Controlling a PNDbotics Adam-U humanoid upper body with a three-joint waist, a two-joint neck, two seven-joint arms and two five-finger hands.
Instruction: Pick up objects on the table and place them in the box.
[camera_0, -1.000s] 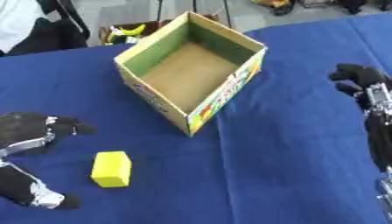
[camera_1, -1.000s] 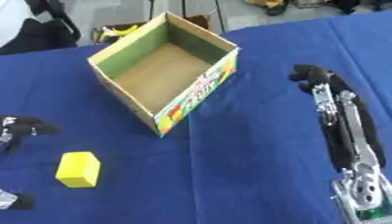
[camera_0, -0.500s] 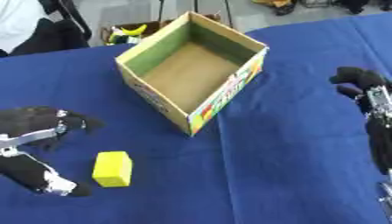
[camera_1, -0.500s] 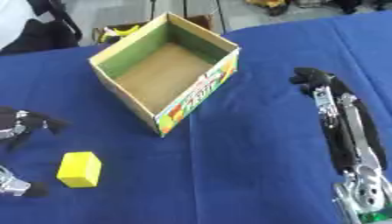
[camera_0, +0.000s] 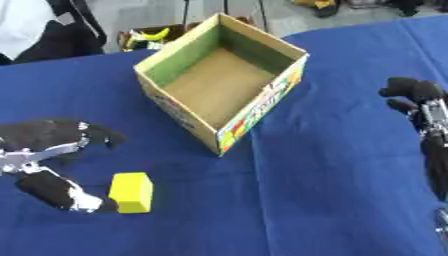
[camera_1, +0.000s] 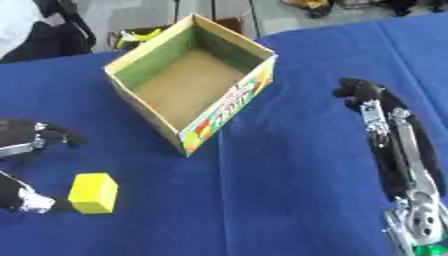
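Yellow block beside open box on blue surface.
The yellow block (camera_0: 131, 192), a plain small cuboid, lies on the surface (camera_0: 324, 170) near the box (camera_0: 223, 80); the left hand (camera_0: 48, 165) spreads open just beside it, the right hand (camera_1: 385, 125) open.

The left hand (camera_0: 52, 160) is cut off by the picture's left edge and blurred. The right hand (camera_1: 363, 95) is seen open, and its fingers can be made out.

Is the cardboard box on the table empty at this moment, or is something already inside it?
Empty. The box is open at the top and only its bare brown floor shows inside. The yellow block lies outside on the blue table.
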